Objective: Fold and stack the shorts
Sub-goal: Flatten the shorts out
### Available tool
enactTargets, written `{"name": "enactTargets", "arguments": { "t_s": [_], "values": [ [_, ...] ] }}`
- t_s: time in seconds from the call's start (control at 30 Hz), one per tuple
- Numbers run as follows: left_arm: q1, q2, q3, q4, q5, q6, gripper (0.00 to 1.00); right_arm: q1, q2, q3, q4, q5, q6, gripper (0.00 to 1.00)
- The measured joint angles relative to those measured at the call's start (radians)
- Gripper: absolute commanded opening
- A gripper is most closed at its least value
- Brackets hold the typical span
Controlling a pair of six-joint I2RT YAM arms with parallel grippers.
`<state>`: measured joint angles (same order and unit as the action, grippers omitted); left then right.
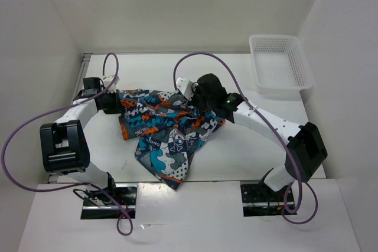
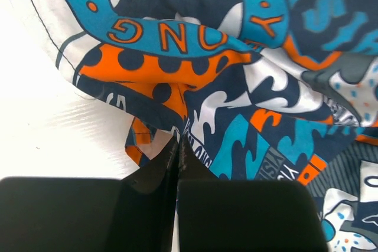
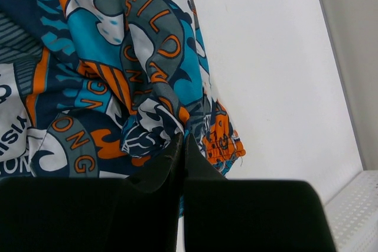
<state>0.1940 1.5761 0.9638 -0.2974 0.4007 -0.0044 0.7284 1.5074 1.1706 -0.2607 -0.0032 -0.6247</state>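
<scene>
1. Soft cartoon-print shorts (image 1: 165, 131) in teal, orange, navy and white lie bunched mid white table (image 1: 254, 151), one part trailing toward the near edge.
2. Left gripper (image 2: 179, 144): fingers pressed together, pinching the shorts' left end.
3. Right gripper (image 3: 183, 143): fingers pressed together, pinching a bunched right-end fold.
4. The held span runs left-right between the claws, so the next move is likely to open them and release it.
5. White plastic mesh basket (image 1: 298, 57) sits far right, well apart.

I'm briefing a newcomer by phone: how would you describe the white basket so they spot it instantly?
Find the white table, then look to its far right corner. The basket sits there: a shallow rectangular tray of perforated plastic. Unlike the colourful crumpled shorts mid-table, it is rigid and plain white.
</scene>
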Motion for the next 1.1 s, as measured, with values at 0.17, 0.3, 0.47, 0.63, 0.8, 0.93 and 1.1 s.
{"name": "enactTargets", "arguments": {
  "t_s": [0.17,0.3,0.47,0.63,0.8,0.93,1.1],
  "values": [
    [0.000,-0.041,0.000,-0.008,0.012,0.000,0.00,0.000,0.017,0.000,0.006,0.000,-0.005,0.00],
    [0.000,-0.065,-0.001,-0.016,0.018,0.000,0.00,0.000,0.026,0.002,0.008,0.000,-0.013,0.00],
    [0.007,-0.086,0.003,-0.043,0.024,0.000,0.00,0.000,0.033,0.015,0.016,0.004,-0.016,0.00],
    [0.069,-0.085,0.187,-0.134,0.027,0.000,0.00,-0.023,0.108,0.176,0.010,0.023,-0.010,0.00],
    [0.186,-0.061,0.678,-0.094,0.034,0.000,0.00,-0.133,0.357,0.755,-0.019,0.054,0.057,0.00],
    [0.230,-0.111,0.859,-0.014,0.059,-0.004,0.00,-0.210,0.513,1.213,-0.034,0.049,0.122,0.00],
    [0.216,-0.278,0.729,-0.025,0.077,0.000,0.00,-0.220,0.386,1.141,-0.064,0.032,0.148,0.00]
  ]
}}
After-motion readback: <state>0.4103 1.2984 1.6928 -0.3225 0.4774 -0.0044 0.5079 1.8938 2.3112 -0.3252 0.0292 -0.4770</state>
